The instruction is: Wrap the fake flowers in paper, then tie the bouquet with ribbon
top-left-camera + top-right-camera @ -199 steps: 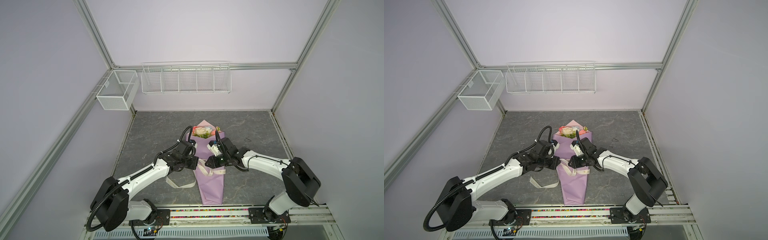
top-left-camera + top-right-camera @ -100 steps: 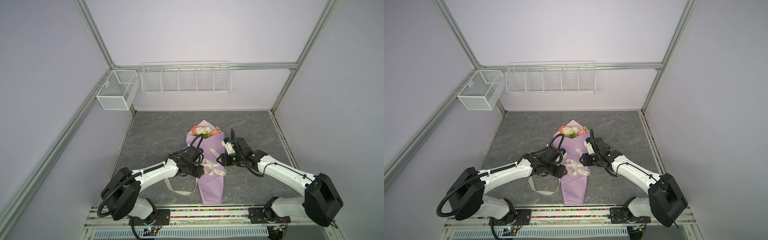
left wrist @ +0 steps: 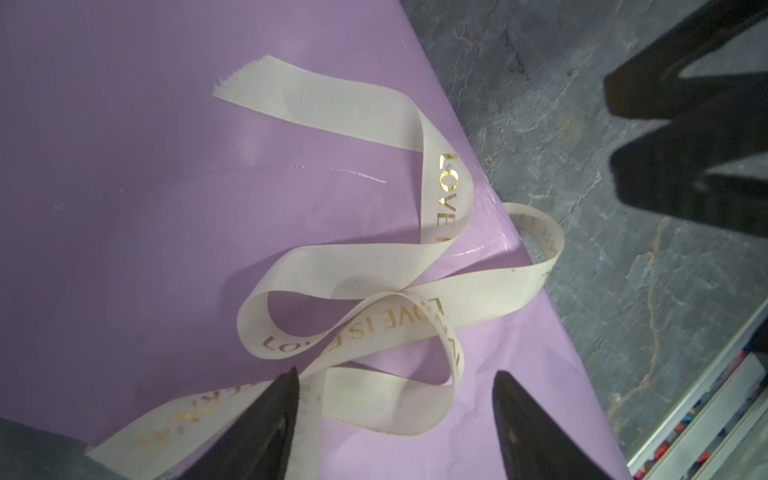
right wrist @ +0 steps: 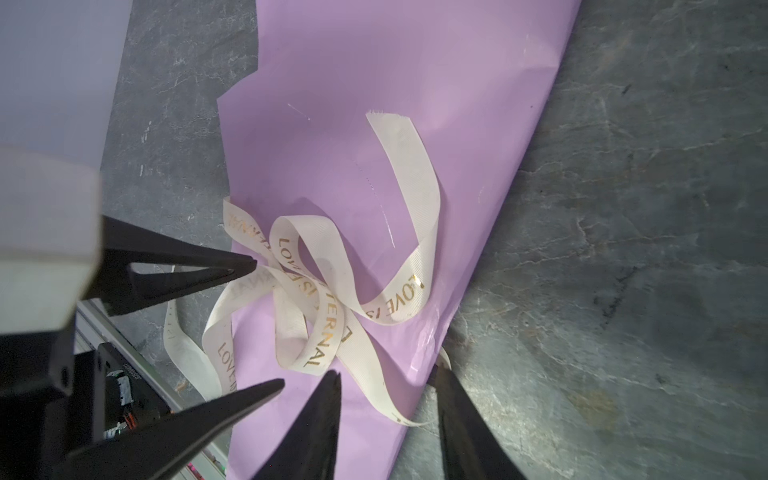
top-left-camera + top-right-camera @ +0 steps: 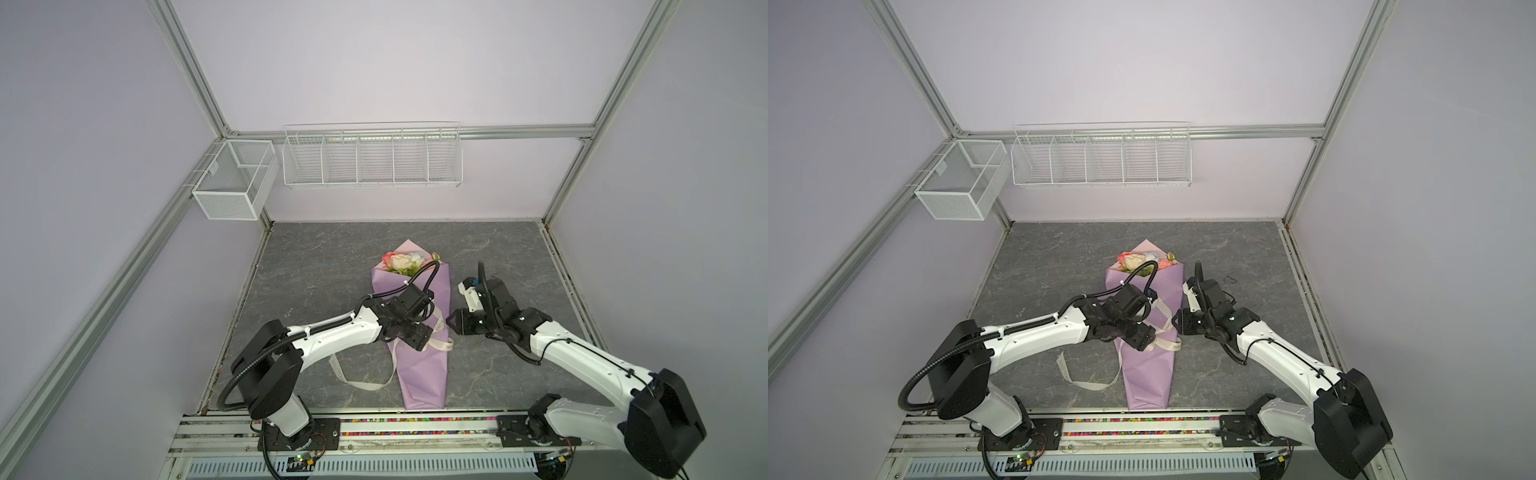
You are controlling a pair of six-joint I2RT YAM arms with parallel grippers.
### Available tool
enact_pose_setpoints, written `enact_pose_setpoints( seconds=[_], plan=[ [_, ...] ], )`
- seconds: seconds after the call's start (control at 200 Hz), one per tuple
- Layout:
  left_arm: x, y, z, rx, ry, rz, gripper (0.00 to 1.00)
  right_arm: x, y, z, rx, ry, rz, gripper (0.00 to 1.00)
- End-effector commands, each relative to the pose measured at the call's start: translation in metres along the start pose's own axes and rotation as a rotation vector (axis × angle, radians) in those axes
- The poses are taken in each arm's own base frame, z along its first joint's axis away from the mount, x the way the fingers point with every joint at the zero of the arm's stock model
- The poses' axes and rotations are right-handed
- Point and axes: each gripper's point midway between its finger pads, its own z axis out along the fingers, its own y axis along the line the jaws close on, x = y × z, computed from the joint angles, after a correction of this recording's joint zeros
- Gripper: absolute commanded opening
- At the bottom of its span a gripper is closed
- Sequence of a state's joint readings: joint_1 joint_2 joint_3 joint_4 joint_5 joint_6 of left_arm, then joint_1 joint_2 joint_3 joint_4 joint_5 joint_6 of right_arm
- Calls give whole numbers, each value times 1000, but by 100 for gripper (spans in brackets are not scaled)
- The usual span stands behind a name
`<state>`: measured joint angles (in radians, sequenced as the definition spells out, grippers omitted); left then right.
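Observation:
The bouquet of fake flowers (image 5: 405,262) (image 5: 1139,262) lies on the grey table, wrapped in a lilac paper cone (image 5: 420,374) (image 5: 1148,382) (image 3: 124,208) (image 4: 395,83). A cream ribbon (image 3: 353,253) (image 4: 328,332) with gold lettering lies in a loose knot across the cone's middle. My left gripper (image 5: 419,338) (image 5: 1142,338) (image 3: 395,374) hangs open over the knot, with a loop of ribbon lying loose between its fingers. My right gripper (image 5: 453,326) (image 5: 1177,326) (image 4: 384,374) stands open at the cone's right edge. A ribbon end runs between its jaws and is not pinched.
A long ribbon tail (image 5: 361,384) (image 5: 1088,384) curls on the table left of the cone. A white wire rack (image 5: 372,156) hangs on the back wall and a mesh box (image 5: 232,183) on the left wall. The metal rail (image 5: 415,432) runs along the front edge.
My left gripper opened and let the ribbon go, then moved to the right over the cone. My right gripper drew back to the cone's right edge and opened a little wider.

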<state>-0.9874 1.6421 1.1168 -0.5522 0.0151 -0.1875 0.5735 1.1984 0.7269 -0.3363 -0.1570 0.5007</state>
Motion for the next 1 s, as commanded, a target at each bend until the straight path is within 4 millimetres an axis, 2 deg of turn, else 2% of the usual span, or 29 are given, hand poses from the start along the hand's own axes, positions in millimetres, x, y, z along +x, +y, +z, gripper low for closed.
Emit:
enact_pose_setpoints(
  seconds=[0.0, 0.115, 0.48, 0.58, 0.815, 0.93, 1.0],
  plan=[
    [-1, 0, 4, -46, 43, 79, 76, 7, -7, -3, 18, 1, 32, 42],
    [-1, -2, 9, -65, 66, 116, 77, 9, -10, -5, 24, -4, 37, 42],
    [22, 6, 28, -112, 207, 197, 77, 12, -16, -6, 47, 4, 49, 42],
    [28, 7, 31, -113, 229, 202, 74, 13, -17, -6, 50, 6, 53, 42],
    [29, 2, 26, -84, 227, 209, 50, 14, -14, -6, 35, 17, 54, 43],
    [25, 1, 18, -78, 208, 214, 32, 14, -7, -5, -8, 22, 37, 43],
    [22, 1, 11, -80, 190, 212, 25, 14, -1, -5, -36, 26, 19, 42]
  ],
)
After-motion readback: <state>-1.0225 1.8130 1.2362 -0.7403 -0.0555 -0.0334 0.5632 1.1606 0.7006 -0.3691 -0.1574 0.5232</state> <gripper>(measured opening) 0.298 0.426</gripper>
